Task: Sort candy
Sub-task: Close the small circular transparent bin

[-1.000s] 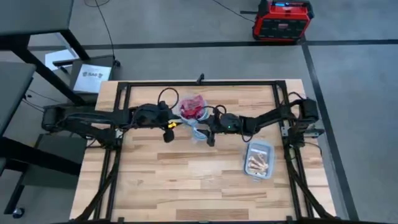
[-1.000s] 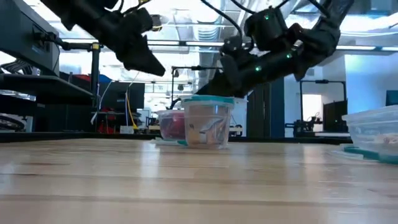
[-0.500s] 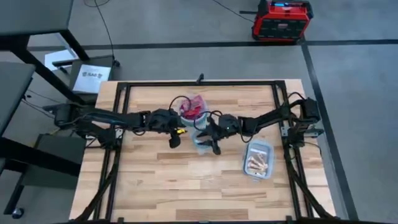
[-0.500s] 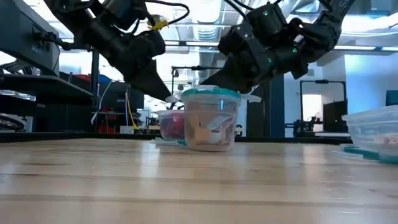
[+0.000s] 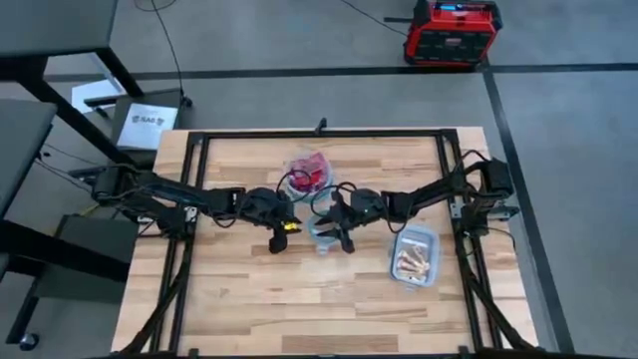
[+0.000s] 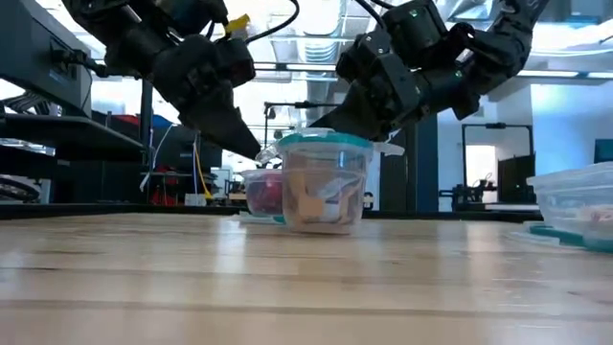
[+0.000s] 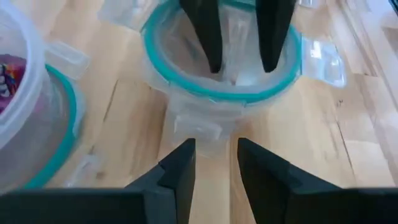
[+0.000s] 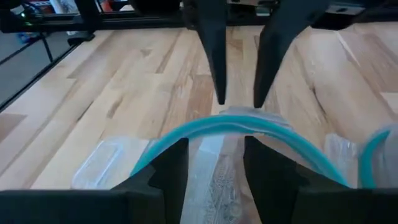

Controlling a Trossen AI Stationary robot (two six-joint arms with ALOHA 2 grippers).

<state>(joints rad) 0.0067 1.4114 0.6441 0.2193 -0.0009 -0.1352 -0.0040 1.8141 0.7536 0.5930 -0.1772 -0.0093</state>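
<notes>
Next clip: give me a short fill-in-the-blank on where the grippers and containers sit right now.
1. The left gripper and right gripper flank the clear bowl with the ____ rim.
2. The bowl behind it holds candy that is mostly ____.
3. The rectangular tub sits on the table nearest the ____ arm.

Missing words: teal; red; right
</notes>
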